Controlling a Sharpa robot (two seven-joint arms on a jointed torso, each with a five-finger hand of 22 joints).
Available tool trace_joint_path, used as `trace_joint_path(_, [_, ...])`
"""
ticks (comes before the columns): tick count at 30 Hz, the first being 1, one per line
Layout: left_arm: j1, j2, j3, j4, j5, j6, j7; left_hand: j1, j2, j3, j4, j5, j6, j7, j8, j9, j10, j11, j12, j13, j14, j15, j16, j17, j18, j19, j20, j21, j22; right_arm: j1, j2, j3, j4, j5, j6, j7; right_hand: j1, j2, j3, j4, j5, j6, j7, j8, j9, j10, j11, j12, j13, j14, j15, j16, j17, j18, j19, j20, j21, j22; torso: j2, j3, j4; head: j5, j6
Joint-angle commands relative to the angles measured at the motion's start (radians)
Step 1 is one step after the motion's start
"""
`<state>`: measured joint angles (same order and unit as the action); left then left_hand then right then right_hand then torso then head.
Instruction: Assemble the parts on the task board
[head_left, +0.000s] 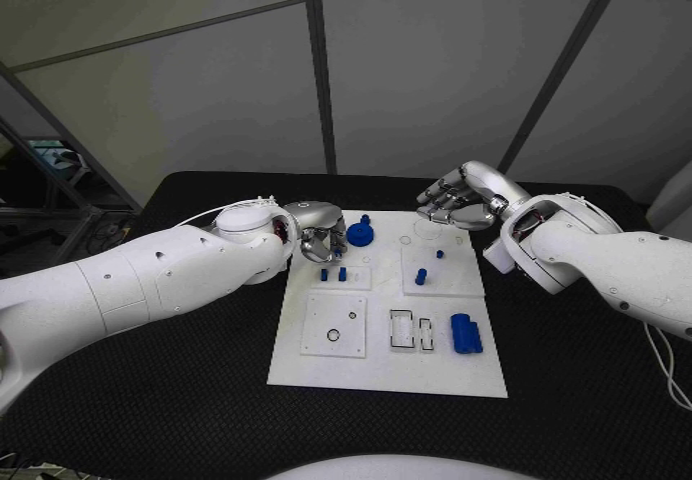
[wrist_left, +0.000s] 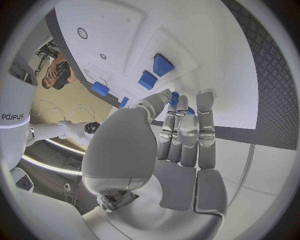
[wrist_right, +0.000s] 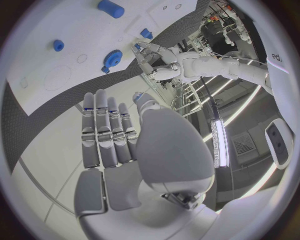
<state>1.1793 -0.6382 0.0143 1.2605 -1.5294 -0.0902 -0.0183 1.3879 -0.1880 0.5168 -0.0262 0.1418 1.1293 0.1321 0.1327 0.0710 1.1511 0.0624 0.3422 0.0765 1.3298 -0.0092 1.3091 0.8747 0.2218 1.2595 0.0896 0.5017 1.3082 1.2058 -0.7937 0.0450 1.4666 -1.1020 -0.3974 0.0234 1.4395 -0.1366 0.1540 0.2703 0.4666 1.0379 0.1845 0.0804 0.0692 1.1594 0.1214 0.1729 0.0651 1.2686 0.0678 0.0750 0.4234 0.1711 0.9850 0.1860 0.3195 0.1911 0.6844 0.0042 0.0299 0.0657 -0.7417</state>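
The task board (head_left: 387, 372) lies in the middle of the black counter (head_left: 173, 400). On it stand several blue parts: a gear (head_left: 359, 235) near the far left corner, two small pegs (head_left: 335, 273) just in front of it, a taller peg (head_left: 421, 277) and a small short one on the right raised plate, and a thicker cylinder (head_left: 466, 333) lying near the right edge. Beside the cylinder there are empty rectangular slots (head_left: 410, 331).

The left hand (head_left: 313, 235) is at the far left corner of the board, just beside the gear. In the left wrist view its fingers (wrist_left: 187, 135) are close together and rather straight, and something small and blue shows at the fingertips, but it cannot be told whether the hand pinches a part or only hovers over it. The right hand (head_left: 459, 200) hangs over the far edge of the board, its fingers curled in loosely, and it seems to hold nothing.

The main risk is probably at the left hand. The gear and the two pegs stand very near to each other, so a wide finger can knock a peg over or push the gear aside when the hand reaches. If a part is already held, a weak pinch may let it tilt or drop. The hand also hides this corner from the head camera, so a bad alignment may be noticed late. The right hand is near the far edge and could brush the board if it comes lower.
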Motion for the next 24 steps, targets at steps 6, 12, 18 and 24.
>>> trace_joint_path(6, [-0.001,0.003,-0.001,-0.004,0.003,0.016,-0.001,-0.021,-0.009,-0.009,0.003,0.0,-0.039,0.003,-0.029,-0.006,-0.034,0.013,-0.038,-0.011,-0.013,0.011,-0.012,-0.041,-0.049,-0.011,0.011,-0.03,0.028,0.002,0.0,0.001,0.001,0.002,0.003,0.009,0.013,-0.001,0.005,-0.002,0.004,0.006,0.0,0.001,0.001,-0.006,-0.001,-0.004,-0.002,-0.006,0.001,-0.004,-0.002,0.012,0.002,0.007,-0.008,-0.002,0.001,0.0002,-0.001,0.0,0.001])
trace_joint_path(12, [-0.001,0.004,-0.001,-0.005,0.005,0.013,-0.002,-0.034,-0.02,-0.016,0.007,0.0,-0.06,0.008,-0.045,-0.006,-0.069,0.025,-0.071,-0.014,-0.025,0.021,-0.022,-0.068,-0.048,-0.015,0.018,-0.044,0.024,0.002,-0.001,0.001,0.002,0.002,0.003,0.009,0.013,-0.001,0.005,-0.002,0.004,0.006,0.0,0.001,0.001,-0.006,-0.001,-0.004,-0.002,-0.006,0.001,-0.004,-0.002,0.012,0.002,0.007,-0.008,-0.002,0.0,0.0001,0.0002,-0.002,0.0])
trace_joint_path(18, [-0.001,0.003,-0.001,-0.005,0.006,0.006,-0.004,-0.037,-0.023,-0.019,0.009,0.001,-0.074,0.006,-0.054,-0.007,-0.074,0.028,-0.078,-0.013,-0.03,0.023,-0.026,-0.08,-0.047,-0.016,0.02,-0.05,0.022,0.002,-0.002,0.001,0.002,0.002,0.003,0.008,0.013,-0.001,0.005,-0.002,0.004,0.006,0.0,0.0,0.001,-0.006,0.0,-0.004,-0.002,-0.006,0.001,-0.005,-0.002,0.011,0.002,0.007,-0.008,-0.002,0.0,0.0,-0.0007,-0.002,0.001])
trace_joint_path(24, [-0.001,0.001,-0.001,-0.004,0.006,0.001,-0.006,-0.039,-0.025,-0.022,0.009,0.002,-0.085,0.004,-0.061,-0.008,-0.074,0.029,-0.082,-0.012,-0.031,0.024,-0.027,-0.085,-0.046,-0.016,0.021,-0.052,0.022,0.002,-0.003,0.001,0.002,0.002,0.0,0.007,0.012,-0.003,0.005,-0.002,0.004,0.005,0.0,0.0,0.001,-0.007,0.0,-0.005,-0.002,-0.009,0.002,-0.007,-0.004,0.011,0.001,0.007,-0.011,-0.004,0.0,-0.0004,-0.0003,-0.002,0.001])
